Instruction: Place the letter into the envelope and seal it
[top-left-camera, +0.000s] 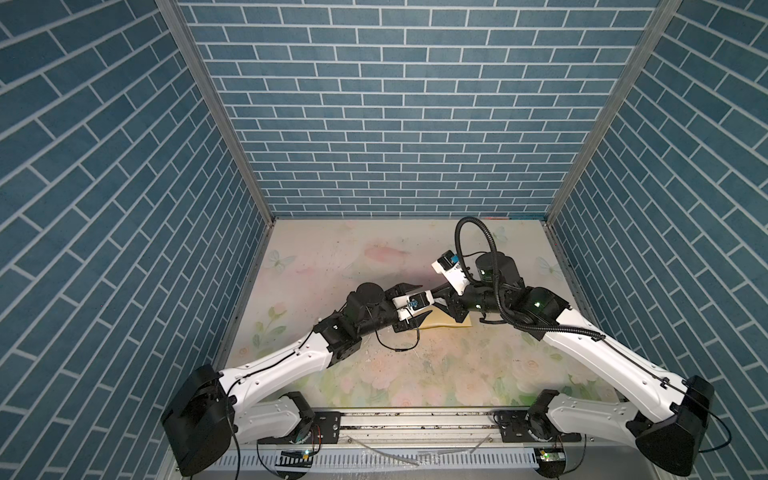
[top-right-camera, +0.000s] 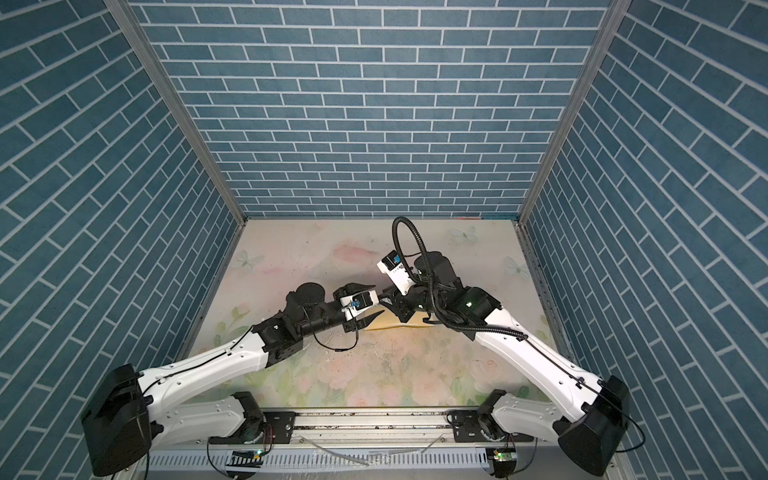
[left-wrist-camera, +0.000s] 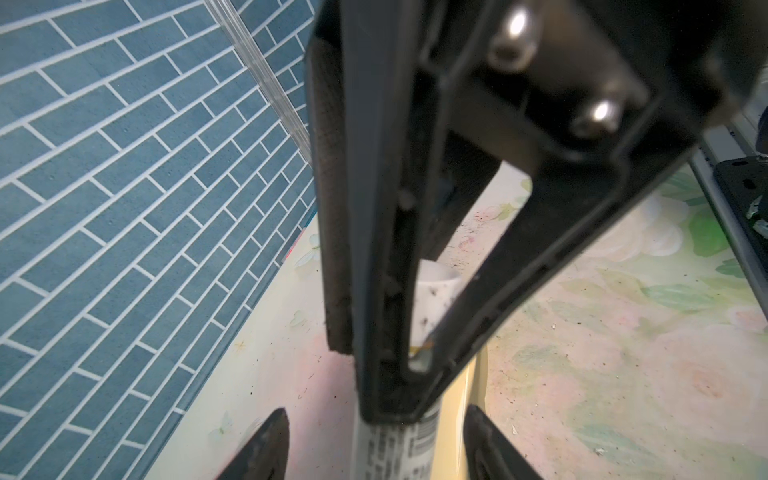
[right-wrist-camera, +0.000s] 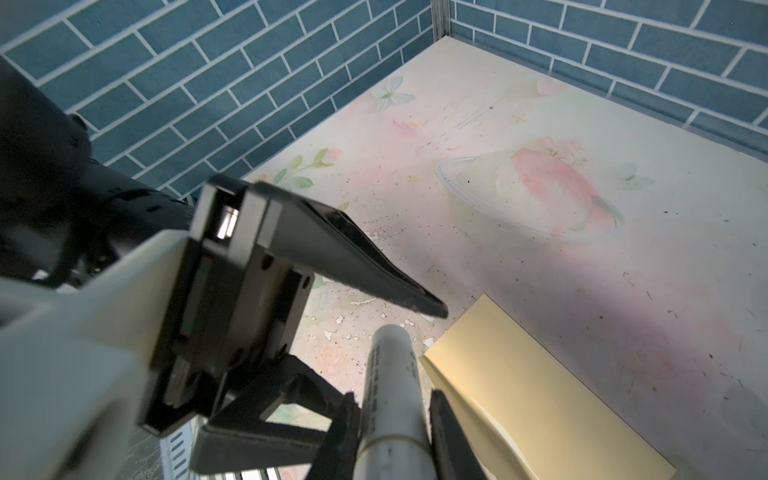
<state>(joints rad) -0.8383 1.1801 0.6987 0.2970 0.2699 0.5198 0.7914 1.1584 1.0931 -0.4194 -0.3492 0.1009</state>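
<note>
Walls (top-left-camera: 395, 124): blue brick print, three sides. Table (top-left-camera: 415, 365): floral, scuffed, speckled. Envelope (right-wrist-camera: 540, 374): laid flat at centre-right, beneath both grippers. Letter: not seen, judged already inside. Tube (right-wrist-camera: 390, 374): clamped by right gripper (right-wrist-camera: 392, 395); left gripper (left-wrist-camera: 376, 411) jaws spread either side of it. Sealing judged outstanding.
</note>
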